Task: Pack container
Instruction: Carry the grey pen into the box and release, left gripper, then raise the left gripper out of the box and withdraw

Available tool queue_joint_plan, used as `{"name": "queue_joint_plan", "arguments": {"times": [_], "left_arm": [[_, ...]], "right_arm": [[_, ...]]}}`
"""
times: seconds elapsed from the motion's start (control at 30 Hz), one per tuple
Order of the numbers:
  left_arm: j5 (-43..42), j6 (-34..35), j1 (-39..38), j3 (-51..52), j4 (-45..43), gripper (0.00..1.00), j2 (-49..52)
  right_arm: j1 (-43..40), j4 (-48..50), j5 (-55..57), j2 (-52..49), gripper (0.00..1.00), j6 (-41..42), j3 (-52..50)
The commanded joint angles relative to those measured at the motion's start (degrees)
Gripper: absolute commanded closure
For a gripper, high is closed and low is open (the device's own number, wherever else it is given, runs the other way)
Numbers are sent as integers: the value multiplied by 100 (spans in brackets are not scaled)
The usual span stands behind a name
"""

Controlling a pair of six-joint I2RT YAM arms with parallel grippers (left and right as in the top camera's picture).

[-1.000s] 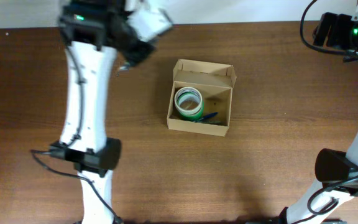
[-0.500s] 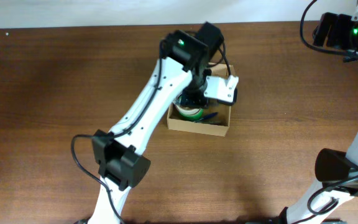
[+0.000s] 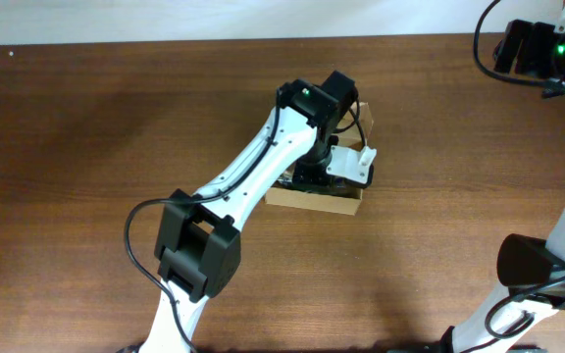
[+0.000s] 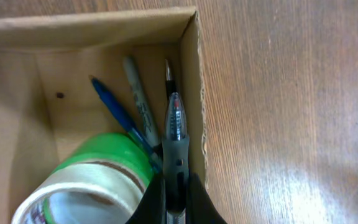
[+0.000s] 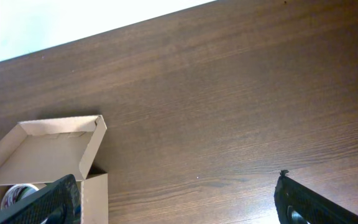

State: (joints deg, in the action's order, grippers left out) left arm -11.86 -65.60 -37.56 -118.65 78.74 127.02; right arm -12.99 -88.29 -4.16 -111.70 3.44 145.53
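Note:
The container, a tan cardboard box (image 3: 314, 199) with its flap lid open, sits at mid-table. It also shows in the left wrist view (image 4: 190, 81) and the right wrist view (image 5: 48, 149). Inside lie a green tape roll (image 4: 98, 177), a blue pen (image 4: 114, 112) and a grey marker (image 4: 138, 102). My left gripper (image 4: 174, 202) is shut on a black-and-clear pen (image 4: 174, 134) and holds it inside the box along the front wall. In the overhead view the left wrist (image 3: 322, 147) covers most of the box. My right gripper (image 5: 178, 180) is open and empty, high at the far right (image 3: 520, 44).
Brown wooden table (image 3: 439, 245) all around the box. The right arm's base (image 3: 528, 265) stands at the lower right, the left arm's base link (image 3: 196, 245) at the lower left. A white wall edge runs along the table's far side.
My left arm swung from the far left over to the box and dropped down into it with the pen. The right arm has not moved.

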Motion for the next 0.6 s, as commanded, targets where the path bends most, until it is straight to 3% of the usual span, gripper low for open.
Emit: {"name": "queue_joint_plan", "arguments": {"times": [0.0,0.13,0.2,0.27,0.4,0.47,0.57], "left_arm": [[-103,-136,-44,173,-55,99,57],[-103,-133,-59,175,-87,94,122],[-103,-131,-59,175,-103,76,136],[-103,-129,-61,175,-101,49,136],[-7,68,-107,160,-129,47,133],[184,254,-131,79,-122,54,131],[575,826,-157,-332,-120,56,118]], "right_arm": [[-22,2,-31,74,1,26,2],[-22,2,-31,74,1,26,2],[-22,2,-31,74,1,26,2],[-22,2,-31,74,1,26,2],[-22,2,-31,74,1,26,2],[-22,2,-31,74,1,26,2],[-22,2,-31,74,1,26,2]]}}
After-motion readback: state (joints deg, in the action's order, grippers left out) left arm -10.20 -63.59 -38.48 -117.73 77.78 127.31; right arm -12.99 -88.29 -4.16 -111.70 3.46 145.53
